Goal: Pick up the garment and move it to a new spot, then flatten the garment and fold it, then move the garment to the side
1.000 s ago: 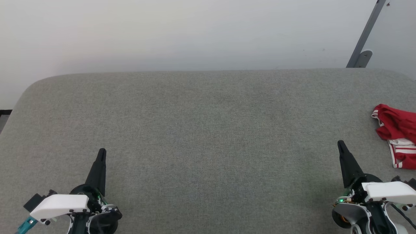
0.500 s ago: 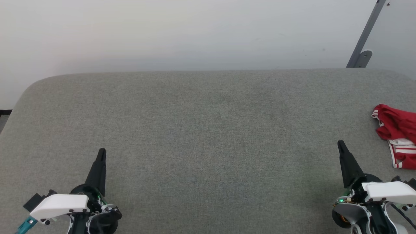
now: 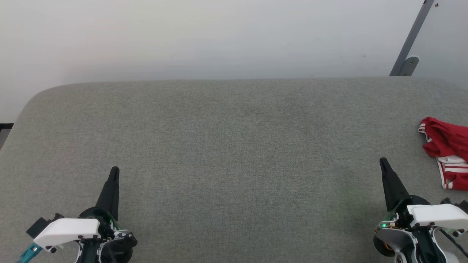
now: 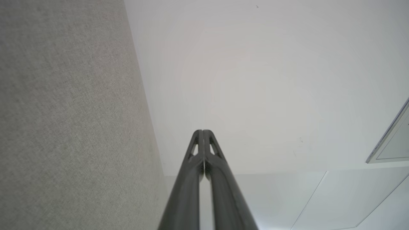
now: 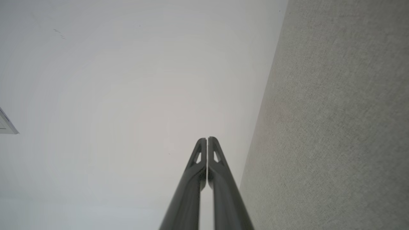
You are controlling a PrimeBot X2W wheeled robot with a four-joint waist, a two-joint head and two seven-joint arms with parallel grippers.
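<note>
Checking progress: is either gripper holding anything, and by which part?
Nothing is held: the left gripper and right gripper are shut empty; the red shirt lies apart.

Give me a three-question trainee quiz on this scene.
1. Fill in: the left gripper and the right gripper are both ____, holding nothing.
2. True or false: the garment lies crumpled on the right side of the table.
3. Which is nearer the garment? A) left gripper B) right gripper

Key: 1 shut; 2 true; 3 B.
</note>
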